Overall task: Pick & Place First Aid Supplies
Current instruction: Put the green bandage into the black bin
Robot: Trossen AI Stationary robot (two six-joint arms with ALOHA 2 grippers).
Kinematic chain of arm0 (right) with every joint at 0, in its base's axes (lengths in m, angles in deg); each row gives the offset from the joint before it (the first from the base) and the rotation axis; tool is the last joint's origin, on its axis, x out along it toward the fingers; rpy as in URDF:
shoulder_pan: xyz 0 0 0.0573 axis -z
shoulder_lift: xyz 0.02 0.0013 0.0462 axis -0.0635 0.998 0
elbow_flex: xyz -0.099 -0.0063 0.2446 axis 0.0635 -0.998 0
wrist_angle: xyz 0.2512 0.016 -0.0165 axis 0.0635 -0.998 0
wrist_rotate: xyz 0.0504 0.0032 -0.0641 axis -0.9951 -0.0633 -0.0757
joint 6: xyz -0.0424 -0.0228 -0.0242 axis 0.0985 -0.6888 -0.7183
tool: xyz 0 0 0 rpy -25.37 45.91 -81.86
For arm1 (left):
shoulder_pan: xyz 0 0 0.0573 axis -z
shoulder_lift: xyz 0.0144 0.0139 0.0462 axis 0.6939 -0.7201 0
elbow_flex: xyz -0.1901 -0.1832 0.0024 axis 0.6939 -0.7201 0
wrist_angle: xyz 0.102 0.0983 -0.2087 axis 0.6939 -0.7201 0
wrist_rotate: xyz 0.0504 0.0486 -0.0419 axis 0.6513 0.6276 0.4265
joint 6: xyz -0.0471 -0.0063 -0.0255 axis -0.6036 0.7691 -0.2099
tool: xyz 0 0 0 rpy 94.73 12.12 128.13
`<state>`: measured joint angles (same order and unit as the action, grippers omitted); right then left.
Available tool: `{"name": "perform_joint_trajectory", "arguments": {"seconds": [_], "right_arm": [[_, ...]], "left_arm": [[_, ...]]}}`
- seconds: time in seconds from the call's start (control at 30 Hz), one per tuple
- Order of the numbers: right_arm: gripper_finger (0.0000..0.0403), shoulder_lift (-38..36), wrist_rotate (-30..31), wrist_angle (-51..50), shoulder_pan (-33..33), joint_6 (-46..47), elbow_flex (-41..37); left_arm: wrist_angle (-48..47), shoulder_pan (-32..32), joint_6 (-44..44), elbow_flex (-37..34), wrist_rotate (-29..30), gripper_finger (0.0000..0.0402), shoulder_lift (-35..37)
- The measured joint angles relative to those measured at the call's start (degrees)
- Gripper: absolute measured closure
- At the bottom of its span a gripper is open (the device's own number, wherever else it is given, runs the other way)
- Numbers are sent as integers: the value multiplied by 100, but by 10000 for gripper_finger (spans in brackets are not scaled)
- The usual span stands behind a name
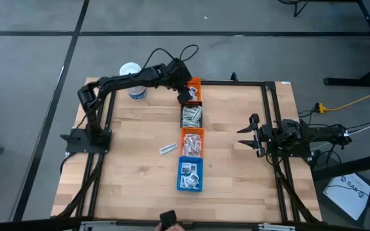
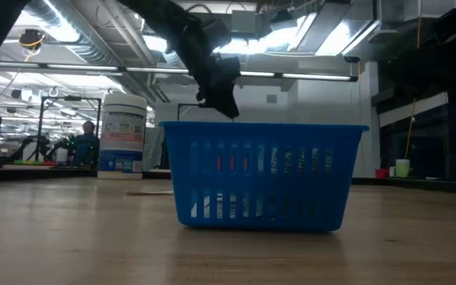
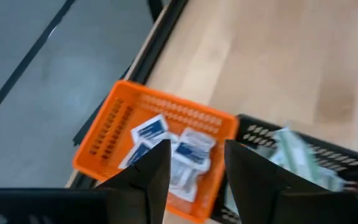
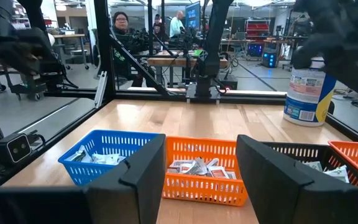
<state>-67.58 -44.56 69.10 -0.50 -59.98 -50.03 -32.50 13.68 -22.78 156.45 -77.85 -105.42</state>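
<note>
Hovering over far orange plastic bin (image 1: 194, 84) at upper centre of high view: left gripper (image 3: 194, 165), fingers parted, empty; blue-and-white packets (image 3: 185, 152) lying inside below. Release step judged done. Next: fetch stray pale strip (image 1: 168, 149) left of bin row. Right gripper (image 1: 248, 136) idle, parted, at right.

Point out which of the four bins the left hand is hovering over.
The far orange bin, at the end of the row beside the black bin. The left hand hangs open above it; the other orange bin and the blue bin lie farther along.
</note>
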Motion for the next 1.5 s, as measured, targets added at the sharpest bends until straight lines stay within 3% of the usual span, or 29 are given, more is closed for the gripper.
{"name": "perform_joint_trajectory", "arguments": {"seconds": [0.47,0.8,1.23,1.5], "right_arm": [[208,2,1,-1,0,0,1],[208,1,0,-2,-1,0,0],[208,1,0,0,-1,0,1],[208,1,2,0,0,0,1]], "left_arm": [[-715,1051,-312,-2,172,278,709],[-1591,2119,-975,-4,927,278,752],[-2441,2915,-1232,-18,964,279,752],[-2206,3301,-1219,-824,1035,283,1081]]}}
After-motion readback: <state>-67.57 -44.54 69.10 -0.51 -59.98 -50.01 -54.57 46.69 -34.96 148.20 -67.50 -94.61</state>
